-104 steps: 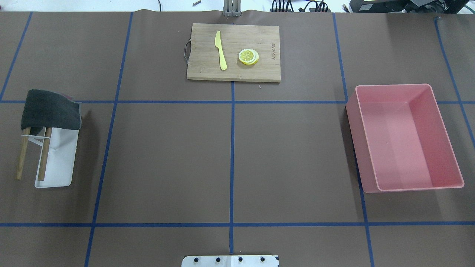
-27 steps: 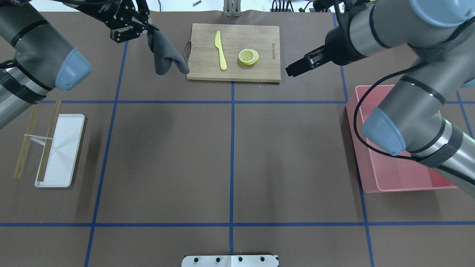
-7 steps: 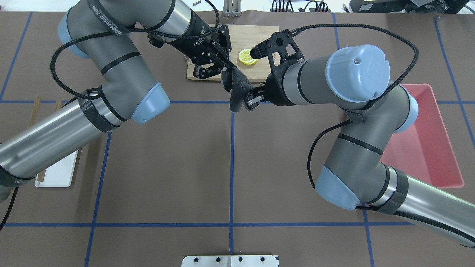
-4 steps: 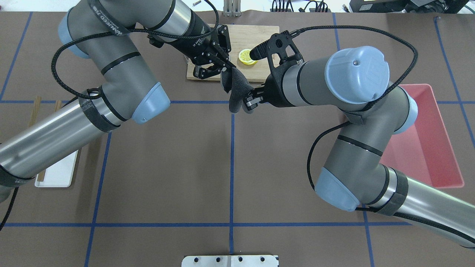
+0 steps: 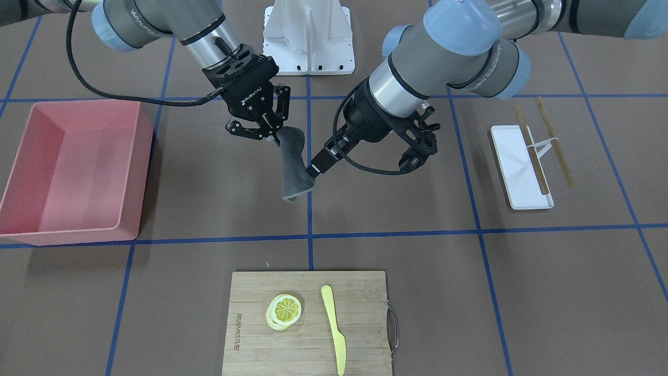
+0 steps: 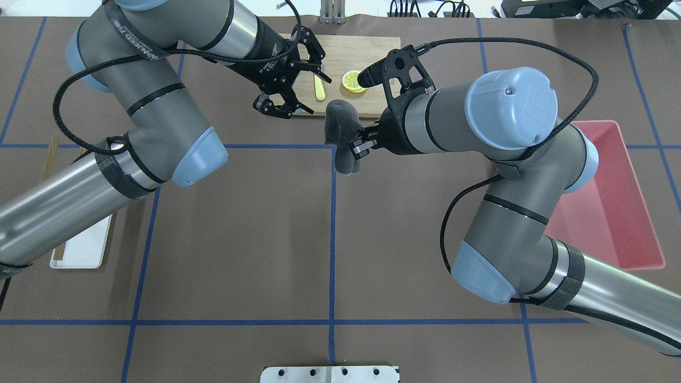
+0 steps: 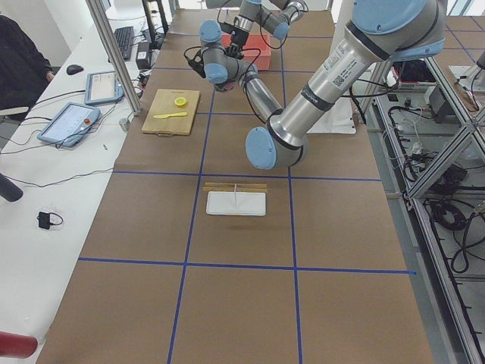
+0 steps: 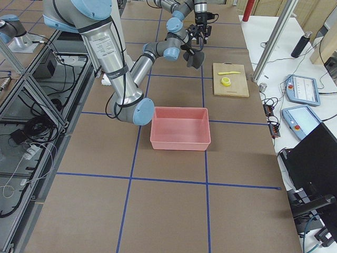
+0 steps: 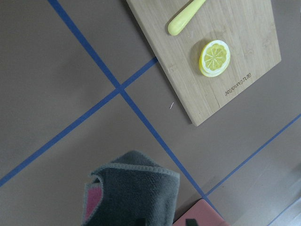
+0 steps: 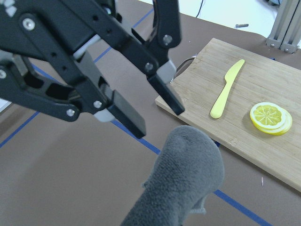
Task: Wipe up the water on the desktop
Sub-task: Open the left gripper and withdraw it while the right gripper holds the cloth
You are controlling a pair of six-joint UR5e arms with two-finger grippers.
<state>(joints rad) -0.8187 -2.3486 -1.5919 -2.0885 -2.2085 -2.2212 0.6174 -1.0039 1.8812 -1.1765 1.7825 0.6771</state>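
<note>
The desktop is brown with blue tape lines, and it also shows in the front view. I see no water on it. A dark grey cloth hangs above the table's middle, just in front of the cutting board. My right gripper is shut on the cloth's upper part and is also seen from the front. My left gripper is open and empty, a little to the left of the cloth. Its spread fingers fill the right wrist view above the cloth.
A bamboo cutting board at the far middle carries a yellow knife and lemon slices. A pink bin stands at my right. A white tray with two wooden sticks lies at my left.
My left gripper has opened, let go of the cloth and drawn back to the left. The cloth now hangs from my right gripper alone and droops lower.
</note>
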